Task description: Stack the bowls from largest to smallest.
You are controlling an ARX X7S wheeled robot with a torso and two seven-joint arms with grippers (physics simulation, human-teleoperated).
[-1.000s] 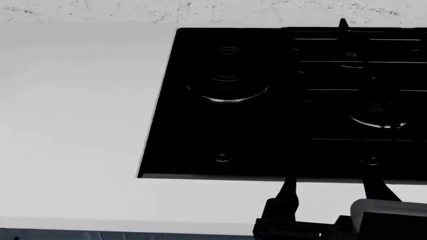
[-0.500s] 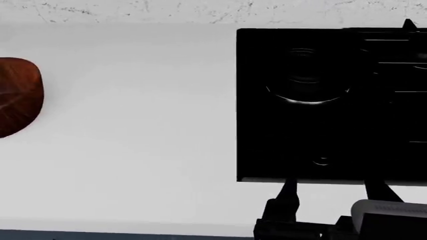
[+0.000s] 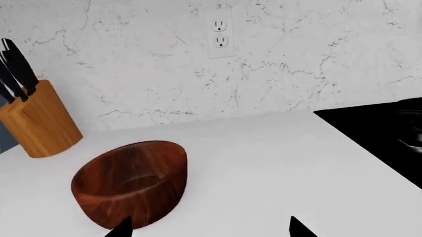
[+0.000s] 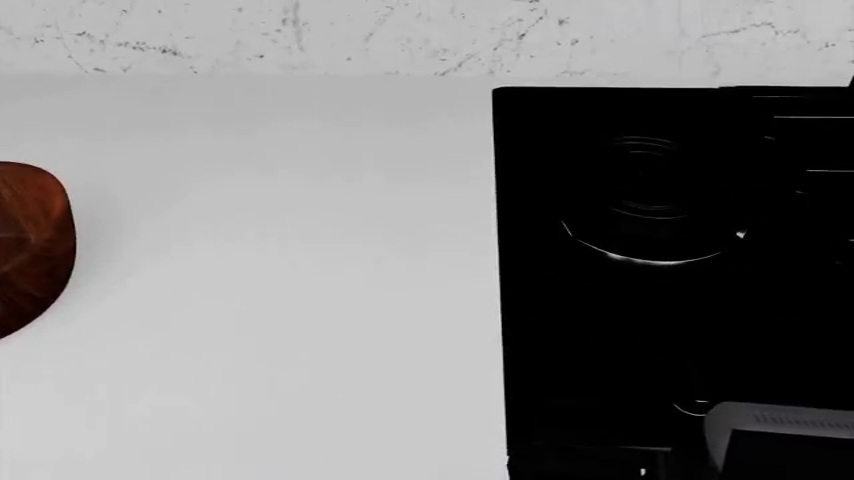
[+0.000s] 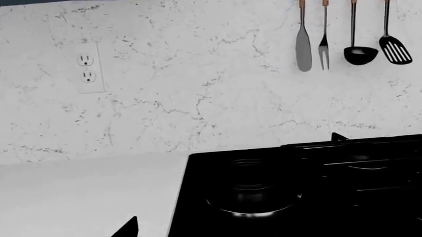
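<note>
Sitting on the white counter (image 3: 264, 163) is the reddish-brown wood-grain bowl (image 3: 130, 184); it is upright and nothing is inside it; in the left wrist view it lies close in front of the left gripper (image 3: 211, 231), whose 2 dark fingertips (image 3: 120, 230) poke up from the picture's lower edge, spread wide apart with nothing between them; 1 tip shows just in front of the bowl's near side, but I cannot tell if it touches; behind the bowl, near the marble wall (image 3: 297, 64), stands a wooden knife block (image 3: 38, 123) with black handles sticking out; a white wall outlet (image 3: 221, 33) is set in the wall above the counter; the black stove (image 3: 389, 138) starts at the counter's far side, well apart from the bowl.

From the head view, the same bowl (image 4: 30, 245) shows only in part at the left edge, with bare counter (image 4: 294, 280) between it and the stove (image 4: 667, 270); a round burner (image 4: 650, 215) sits on the stove top; a pale grey part of the robot (image 4: 781, 438) shows at the lower right corner.

In the right wrist view, only 1 dark fingertip of the right gripper (image 5: 126, 228) shows, so I cannot tell if its fingers are spread or pressed together; it faces the stove (image 5: 303, 187); 4 kitchen tools (image 5: 349, 34) hang on the wall above.
</note>
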